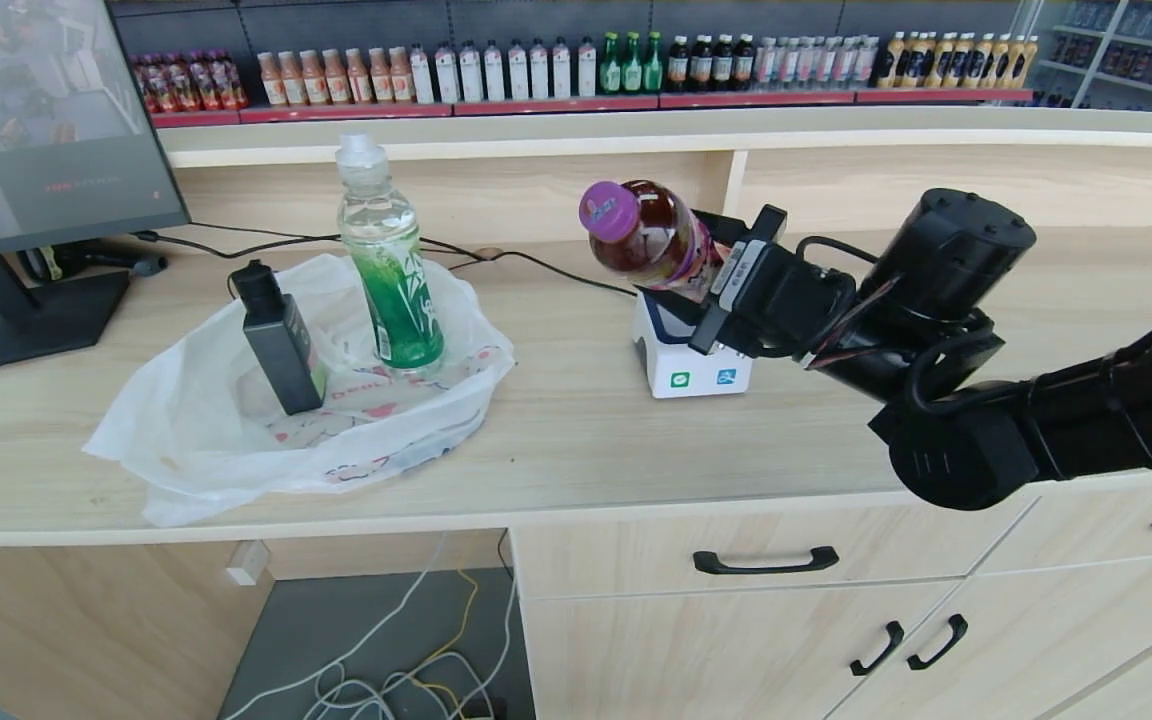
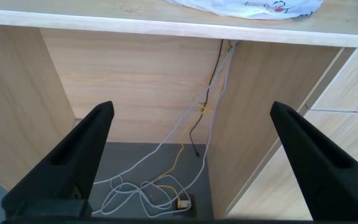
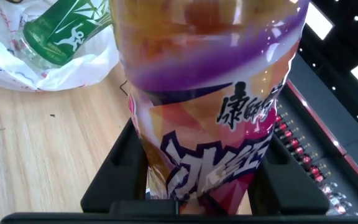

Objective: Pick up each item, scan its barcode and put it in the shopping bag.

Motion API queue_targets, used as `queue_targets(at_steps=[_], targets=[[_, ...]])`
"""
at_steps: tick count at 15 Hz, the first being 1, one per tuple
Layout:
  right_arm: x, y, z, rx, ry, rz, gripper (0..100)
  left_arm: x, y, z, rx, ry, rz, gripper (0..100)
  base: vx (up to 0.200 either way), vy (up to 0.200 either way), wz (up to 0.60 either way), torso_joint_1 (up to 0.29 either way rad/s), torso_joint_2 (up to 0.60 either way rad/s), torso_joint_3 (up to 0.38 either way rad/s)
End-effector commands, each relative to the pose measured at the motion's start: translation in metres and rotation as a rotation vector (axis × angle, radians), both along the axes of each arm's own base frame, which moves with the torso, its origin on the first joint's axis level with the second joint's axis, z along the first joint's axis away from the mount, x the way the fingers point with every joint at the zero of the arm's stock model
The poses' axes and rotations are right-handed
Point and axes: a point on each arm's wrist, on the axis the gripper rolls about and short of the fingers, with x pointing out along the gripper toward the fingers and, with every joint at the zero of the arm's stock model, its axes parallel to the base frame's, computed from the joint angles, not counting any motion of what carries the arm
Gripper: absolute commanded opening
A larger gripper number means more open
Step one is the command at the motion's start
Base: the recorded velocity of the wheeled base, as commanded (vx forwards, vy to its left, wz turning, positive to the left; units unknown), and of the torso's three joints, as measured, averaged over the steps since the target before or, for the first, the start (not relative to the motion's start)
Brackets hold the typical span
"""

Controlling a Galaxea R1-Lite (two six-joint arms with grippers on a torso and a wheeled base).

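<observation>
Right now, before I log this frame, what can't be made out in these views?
- Barcode on the purple-capped bottle: head view, the right gripper covers the lower label.
- Scanner window: head view, hidden behind bottle and gripper.
- Black bottle label: head view, too small to read.
- Monitor: head view, cut off by the left edge.

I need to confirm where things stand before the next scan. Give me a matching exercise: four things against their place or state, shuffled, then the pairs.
Things:
1 purple-capped bottle
2 green-label bottle
3 white scanner
4 left gripper

Places or states:
A open, out past the counter's front edge
B upright on the shopping bag
C on the counter, under the held bottle
D tilted, clamped in the right gripper

Pairs: 1-D, 2-B, 3-C, 4-A.
</observation>
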Motion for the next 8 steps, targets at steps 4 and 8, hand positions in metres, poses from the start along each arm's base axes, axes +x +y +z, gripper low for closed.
queue_targets(at_steps=[4,8], targets=[[0.0081,-0.0035,-0.0061,-0.031,-0.017,0.015,0,0.0,0.0,0.0,0.0,0.0,0.0,100,0.0,0.0,0.0,0.0,0.0,0.0],[0.0142,-0.0064,-0.0106,-0.052,-0.026,0.041,0,0.0,0.0,0.0,0.0,0.0,0.0,100,0.0,0.0,0.0,0.0,0.0,0.0]])
